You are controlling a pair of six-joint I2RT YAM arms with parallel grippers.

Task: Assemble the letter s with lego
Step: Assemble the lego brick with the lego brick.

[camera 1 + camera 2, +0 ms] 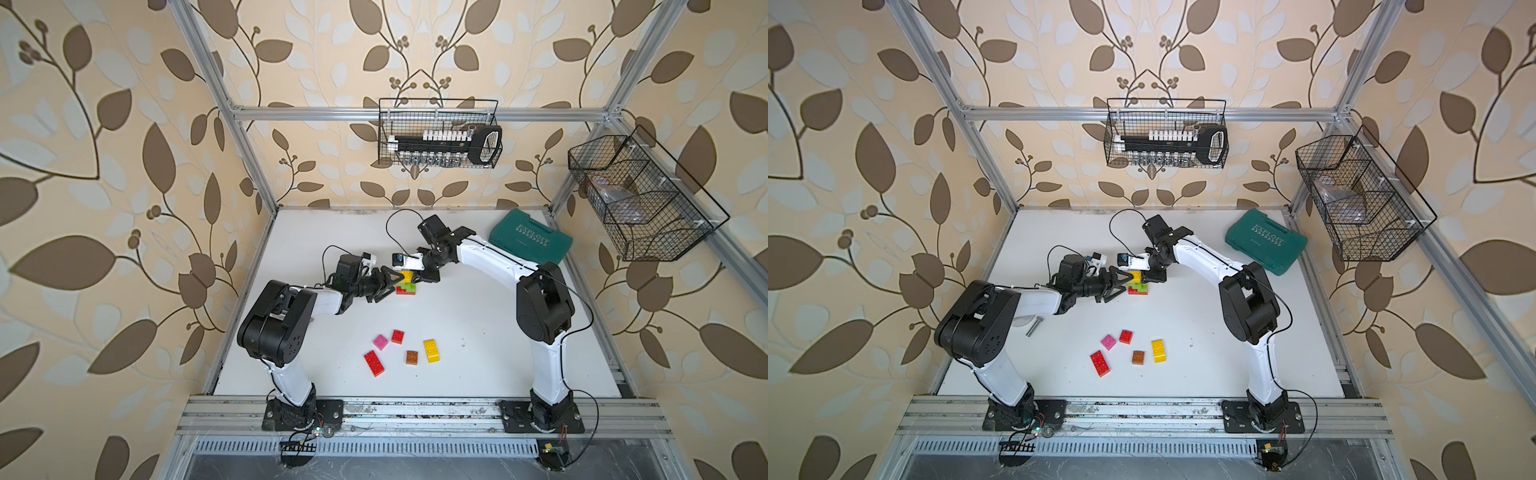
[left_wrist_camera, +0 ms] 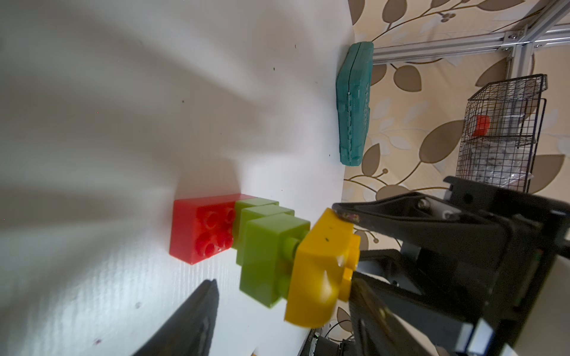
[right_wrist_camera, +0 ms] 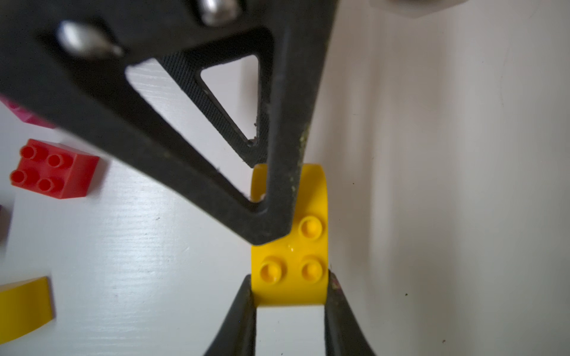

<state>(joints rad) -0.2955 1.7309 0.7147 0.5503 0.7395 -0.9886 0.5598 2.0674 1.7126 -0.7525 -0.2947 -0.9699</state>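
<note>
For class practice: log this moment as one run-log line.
right jaws: shut on yellow studded plastic brick | left jaws: open | brick: partly seated on lime green plastic bricks | base: red plastic brick

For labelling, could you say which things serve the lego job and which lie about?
Job: lego stack; held yellow brick; pink brick; brown brick; small red brick; long red brick; long yellow brick.
Idle: teal case; back basket; side basket; bolt.

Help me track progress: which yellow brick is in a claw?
The yellow brick over the lime green bricks, pinched by the right claw; the other yellow brick lies loose on the table, untouched.
</note>
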